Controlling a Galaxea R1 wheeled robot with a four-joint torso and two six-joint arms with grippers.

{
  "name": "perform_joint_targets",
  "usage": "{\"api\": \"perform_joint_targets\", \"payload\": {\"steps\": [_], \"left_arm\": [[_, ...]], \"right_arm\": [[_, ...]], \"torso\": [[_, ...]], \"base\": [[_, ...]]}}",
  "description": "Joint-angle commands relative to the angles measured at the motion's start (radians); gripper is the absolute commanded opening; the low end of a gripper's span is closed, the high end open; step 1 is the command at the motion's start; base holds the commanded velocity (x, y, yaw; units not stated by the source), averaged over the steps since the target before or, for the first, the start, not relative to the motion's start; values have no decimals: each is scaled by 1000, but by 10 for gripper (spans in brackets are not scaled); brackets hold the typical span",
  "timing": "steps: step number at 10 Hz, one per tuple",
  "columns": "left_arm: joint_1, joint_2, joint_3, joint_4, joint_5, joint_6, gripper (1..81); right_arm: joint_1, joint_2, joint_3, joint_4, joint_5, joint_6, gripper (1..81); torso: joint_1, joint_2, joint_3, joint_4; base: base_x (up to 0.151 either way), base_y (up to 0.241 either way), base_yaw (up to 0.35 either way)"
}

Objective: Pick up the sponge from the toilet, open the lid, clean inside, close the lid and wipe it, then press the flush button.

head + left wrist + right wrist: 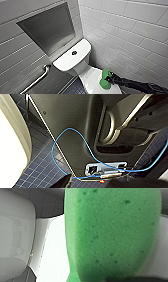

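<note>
Our right hand (109, 79) is clenched on the sponge (105, 80), over the lid (93, 79), which looks closed. We judge the pickup done but cannot tell about the inside cleaning. Farther back on the toilet (75, 65), the flush button (74, 52) awaits.

Green sponge (105, 79) upright over the closed white lid (92, 78) of the toilet (72, 58)

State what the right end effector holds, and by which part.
The sponge, pinched near its middle by the right end effector.
</note>
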Motion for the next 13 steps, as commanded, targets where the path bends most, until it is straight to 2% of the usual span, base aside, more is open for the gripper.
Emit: {"api": "perform_joint_targets", "payload": {"steps": [1, 2, 4, 7, 12, 13], "left_arm": [[33, -18, -4, 3, 42, 3, 811], [31, -18, -4, 3, 42, 3, 811], [31, -18, -4, 3, 42, 3, 811], [33, -18, -4, 9, 42, 3, 811], [33, -14, -4, 14, 42, 4, 811], [33, -14, -4, 14, 42, 4, 811]], "right_arm": [[47, 155, -239, 9, 34, 71, 10], [27, 150, -260, 12, 33, 71, 10], [-60, 81, -200, 2, 31, 59, 10], [-168, -99, 26, -1, 63, 65, 10], [-253, -430, 456, -3, 106, 67, 10], [-291, -467, 496, -1, 148, 65, 10]], "torso": [[0, 0, 0, 0], [0, 0, 0, 0], [0, 0, 0, 0], [0, 0, 0, 0], [0, 0, 0, 0], [0, 0, 0, 0]], "base": [[0, 0, 0], [0, 0, 0], [0, 0, 0], [0, 0, 0], [0, 0, 0], [0, 0, 0]]}}
